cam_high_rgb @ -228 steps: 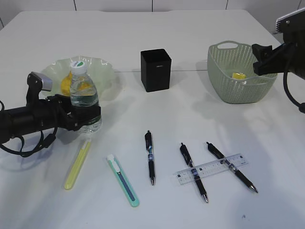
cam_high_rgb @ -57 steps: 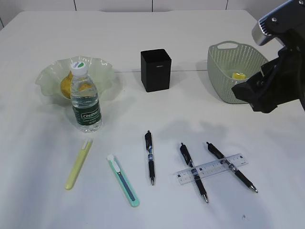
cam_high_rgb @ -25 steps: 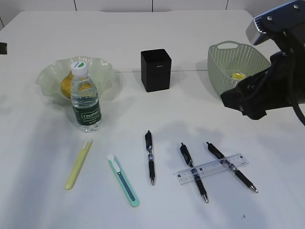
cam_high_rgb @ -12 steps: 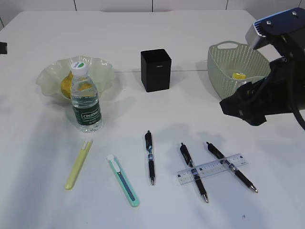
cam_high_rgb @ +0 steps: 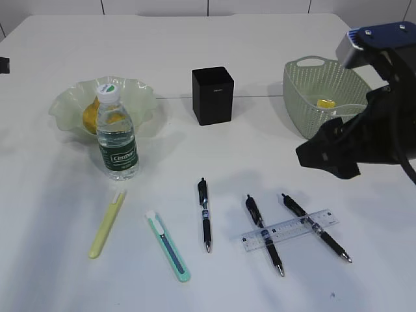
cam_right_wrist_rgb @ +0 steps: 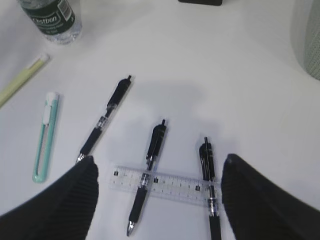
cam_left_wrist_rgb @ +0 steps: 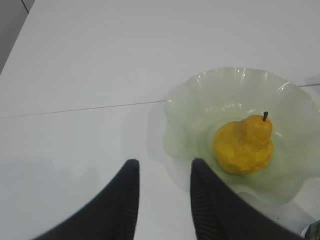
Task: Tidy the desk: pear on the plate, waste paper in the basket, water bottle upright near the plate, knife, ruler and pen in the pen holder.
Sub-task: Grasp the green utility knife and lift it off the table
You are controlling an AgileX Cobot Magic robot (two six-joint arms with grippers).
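Observation:
The pear lies in the green plate, half hidden behind the upright water bottle in the exterior view. My left gripper is open and empty, hovering well to the left of the plate. My right gripper is wide open above the clear ruler, which lies across two black pens. A third black pen and the teal knife lie further left. Yellow waste paper sits in the basket. The black pen holder stands at the back centre.
A yellow-green pen lies left of the knife, in front of the bottle. The right arm hangs in front of the basket. A small dark piece shows at the exterior view's left edge.
The right arm has swung down and left from beside the basket until it is over the ruler and pens. The left gripper, earlier shut on the bottle, has let go and pulled away.

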